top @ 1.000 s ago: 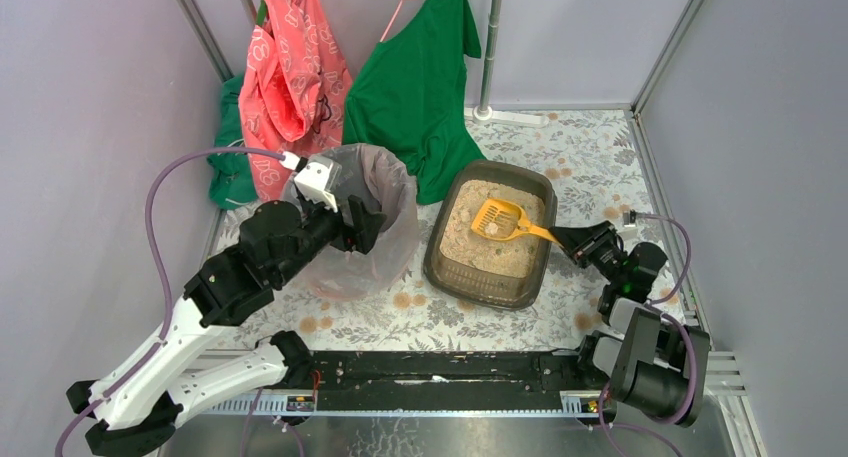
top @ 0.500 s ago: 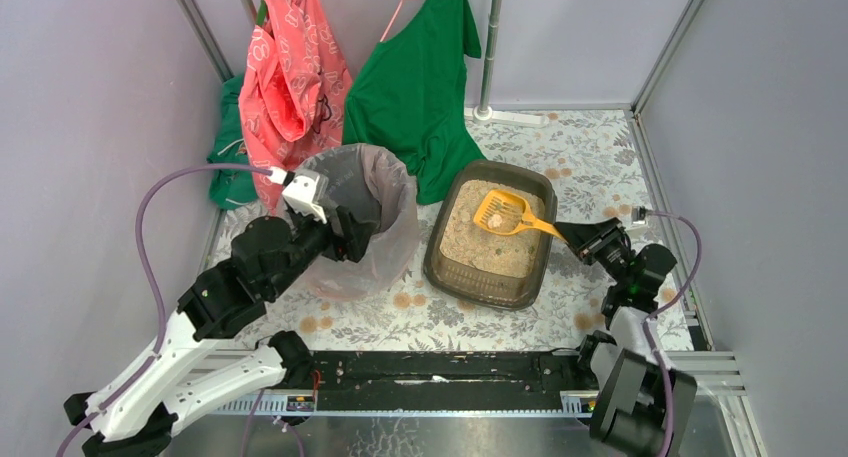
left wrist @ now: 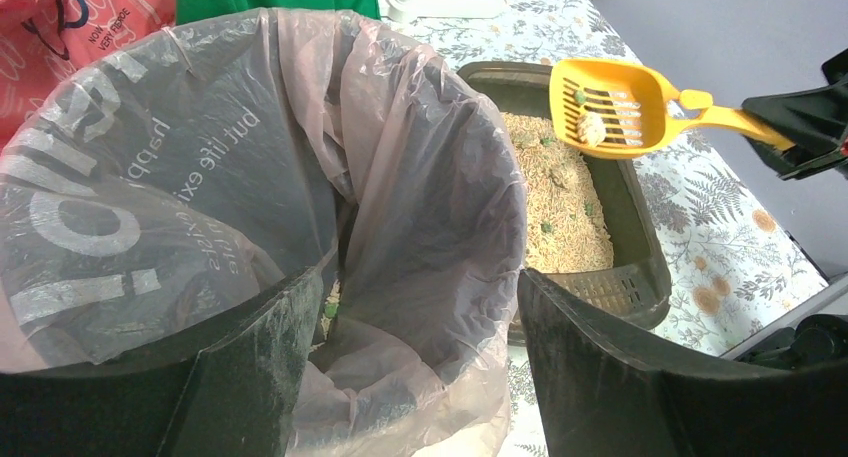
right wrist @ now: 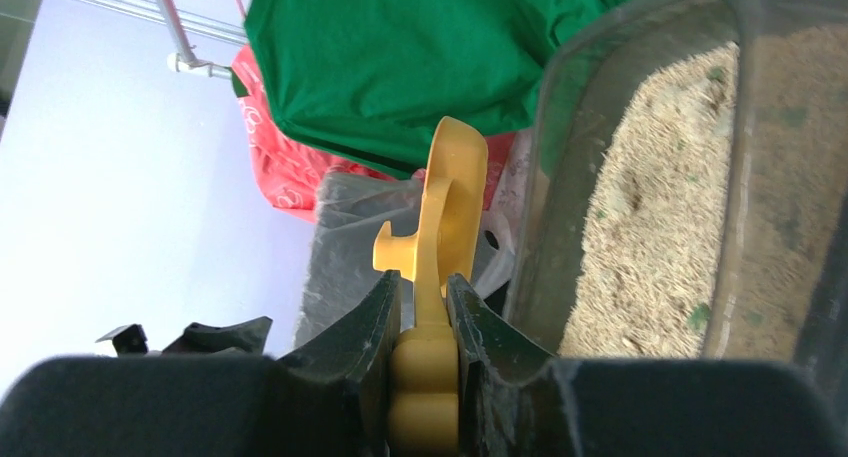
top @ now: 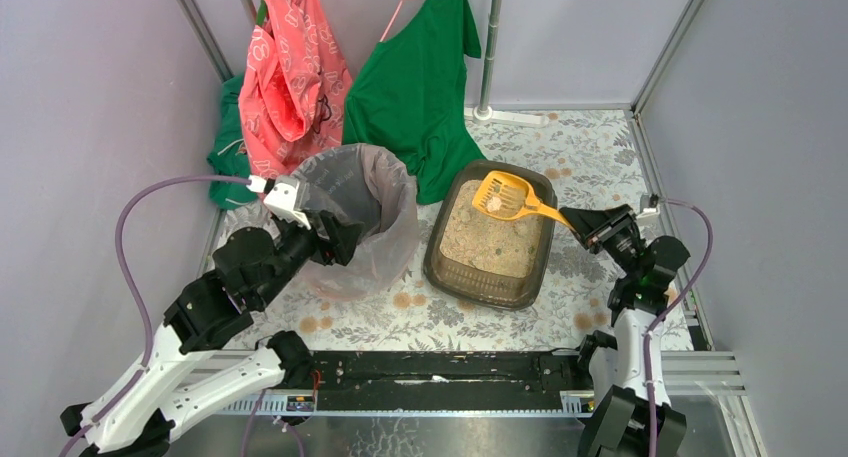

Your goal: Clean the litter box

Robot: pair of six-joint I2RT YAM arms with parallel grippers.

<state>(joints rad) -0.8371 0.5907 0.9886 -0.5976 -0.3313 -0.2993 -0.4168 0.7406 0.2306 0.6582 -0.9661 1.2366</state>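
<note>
Step in hand: waste transfer. My right end effector [top: 578, 223] grips the scoop [top: 503, 196] handle, clump [top: 493, 204] aboard, over the far end of the litter box [top: 478, 283], which sits beside the bin [top: 385, 192]. My left end effector [top: 338, 239] stands open at the bin's rim. Next, in my judgement: carry level, tip over the bin.

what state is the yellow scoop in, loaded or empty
Loaded: the scoop carries a pale clump in its slotted bowl, held over the litter box in the right hand.

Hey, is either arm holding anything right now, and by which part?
The right arm's fingers hold the yellow scoop by the end of its handle. The left arm's fingers stand open at the bin, holding nothing that shows.
</note>
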